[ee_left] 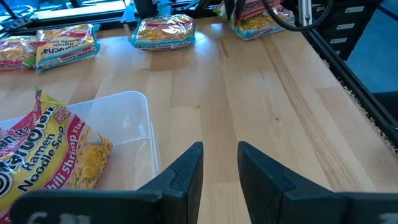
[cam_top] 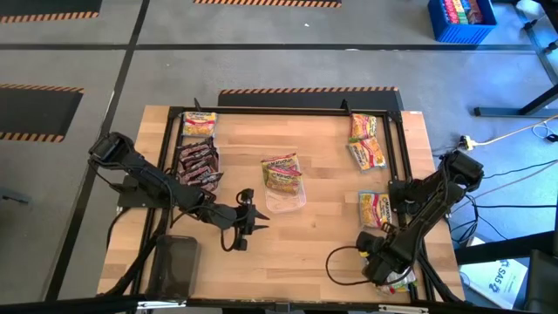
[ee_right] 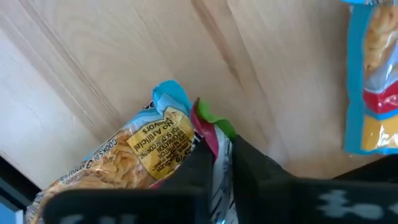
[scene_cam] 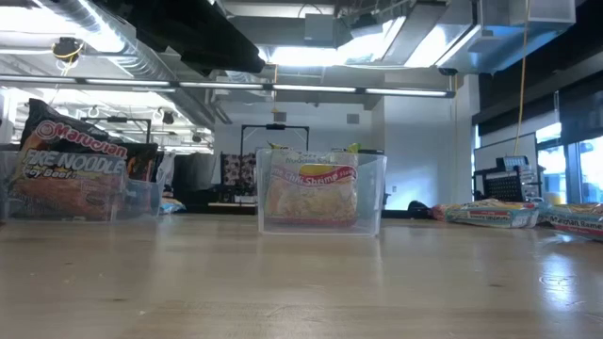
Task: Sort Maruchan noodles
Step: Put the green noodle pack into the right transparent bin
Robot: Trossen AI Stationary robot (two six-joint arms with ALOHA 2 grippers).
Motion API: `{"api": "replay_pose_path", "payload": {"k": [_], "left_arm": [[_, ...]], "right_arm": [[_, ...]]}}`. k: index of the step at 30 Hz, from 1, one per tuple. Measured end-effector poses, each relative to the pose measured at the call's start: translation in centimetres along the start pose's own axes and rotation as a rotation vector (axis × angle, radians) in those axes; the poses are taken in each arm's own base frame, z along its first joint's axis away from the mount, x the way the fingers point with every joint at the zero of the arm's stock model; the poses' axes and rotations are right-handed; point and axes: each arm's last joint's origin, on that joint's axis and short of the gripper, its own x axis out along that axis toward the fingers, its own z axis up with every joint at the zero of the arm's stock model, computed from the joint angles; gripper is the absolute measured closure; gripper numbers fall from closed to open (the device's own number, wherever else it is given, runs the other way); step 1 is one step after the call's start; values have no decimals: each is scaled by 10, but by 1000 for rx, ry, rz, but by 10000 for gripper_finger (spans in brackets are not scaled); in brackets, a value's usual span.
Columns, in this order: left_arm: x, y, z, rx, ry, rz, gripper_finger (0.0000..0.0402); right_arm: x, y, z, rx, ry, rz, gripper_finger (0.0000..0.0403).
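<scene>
Now right end effector [ee_right: 216, 163] pinches noodle packet [ee_right: 134, 155]; left end effector [ee_left: 219, 163] (empty) slightly spread.

Desk [cam_top: 323, 235] centre: noodle packets [cam_top: 282, 172] in a clear tray [cam_top: 286, 199] | far-left: more packets [cam_top: 199, 157] | right side: loose packets [cam_top: 366, 148].

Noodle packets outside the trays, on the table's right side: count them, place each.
4. Farthest packet and second packet lie at the far right; third packet sits midway; fourth packet is pinched by the right gripper, near edge. Arm may hide others. Left gripper waits centre-left.
</scene>
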Motion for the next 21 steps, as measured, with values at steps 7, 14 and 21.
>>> {"api": "replay_pose_path", "payload": {"k": [7, 14, 21], "left_arm": [[0, 0, 0, 0, 0, 0, 309], [0, 0, 0, 0, -1, 0, 308], [0, 0, 3, -11, -27, -3, 307]], "right_arm": [[-5, -2, 2, -36, -35, 12, 393], [-35, -3, 17, -108, -174, 43, 400], [-78, -3, 42, -283, -547, 28, 395]]}}
